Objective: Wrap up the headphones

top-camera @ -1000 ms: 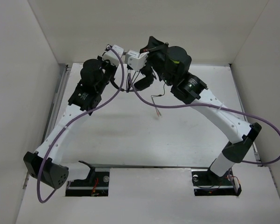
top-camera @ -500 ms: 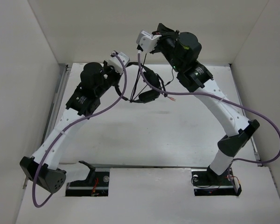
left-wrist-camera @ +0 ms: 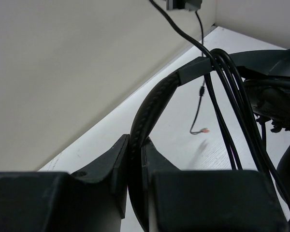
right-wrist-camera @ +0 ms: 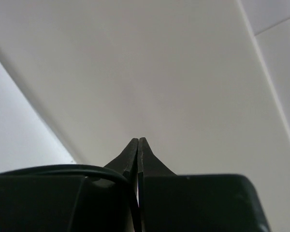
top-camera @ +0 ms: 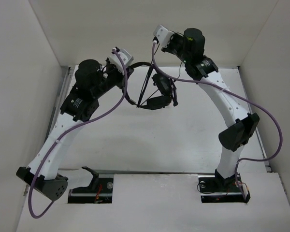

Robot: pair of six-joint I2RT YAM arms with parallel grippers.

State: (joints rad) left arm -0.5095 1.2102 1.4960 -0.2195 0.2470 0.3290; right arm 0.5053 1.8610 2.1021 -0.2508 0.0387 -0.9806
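- Headphones (top-camera: 159,92) are off the table, hanging in mid-air at the centre-back of the workspace between the two arms.
- Headband (left-wrist-camera: 154,104): the padded arc runs up from the left gripper. Both earcups (top-camera: 163,85) hang below and to the right of it.
- Cable (left-wrist-camera: 224,125): several strands already cross over the band near its slider and drop down together. One strand rises from the band to the right gripper.
- Plug end (left-wrist-camera: 203,131): a short loose tail with small coloured tips dangles free beyond the band, touching nothing.
- Left gripper (left-wrist-camera: 135,159): jaws narrow, pinched on the padded headband, holding the set up.
- Right gripper (right-wrist-camera: 137,145): raised about level with the left gripper, fingers pressed together. The thin cable curves in at their base, so it looks clamped there, though the pinch point itself is hidden.
- Step: mid-wrap, with some turns on and another loop being drawn taut. Most of the cable seems taken up, with only a short tail left.
- Next move, judged: carry the held strand around the band while the left arm keeps it steady. It calls for even tension, or the laid turns may slide off.
- Table (top-camera: 183,140): plain white and flat.
- Walls (top-camera: 48,38): bare off-white panels on three sides.
- Purple robot cables (top-camera: 261,121) loop along both arms, apart from the headphones.
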